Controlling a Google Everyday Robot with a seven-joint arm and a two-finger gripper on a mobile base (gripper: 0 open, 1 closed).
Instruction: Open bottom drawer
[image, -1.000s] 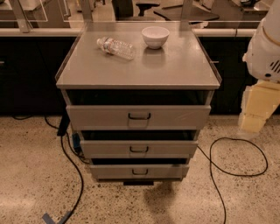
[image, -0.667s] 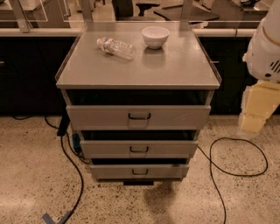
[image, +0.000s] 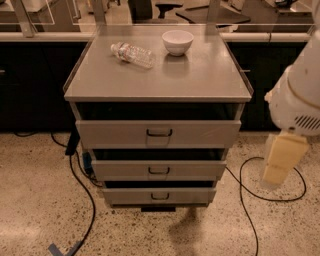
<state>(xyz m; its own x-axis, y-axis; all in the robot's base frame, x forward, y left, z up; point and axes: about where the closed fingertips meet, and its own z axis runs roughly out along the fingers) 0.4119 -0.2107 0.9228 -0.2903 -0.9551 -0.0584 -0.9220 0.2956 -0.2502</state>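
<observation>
Gripper has moved lower: it (image: 276, 172) hangs right of bottom drawer (image: 160, 196), apart; its grip unclear.

Open floor (image: 150, 232) before the bottom drawer (image: 160, 196) — cable (image: 240, 176) between it and the gripper (image: 277, 170) at right

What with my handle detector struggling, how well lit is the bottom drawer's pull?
Camera view: warm overhead light; the grey metal bottom drawer front is lit, its small dark pull handle contrasts; shadow pools on the speckled floor beneath; the cream gripper hangs right of the grey cabinet.
</observation>
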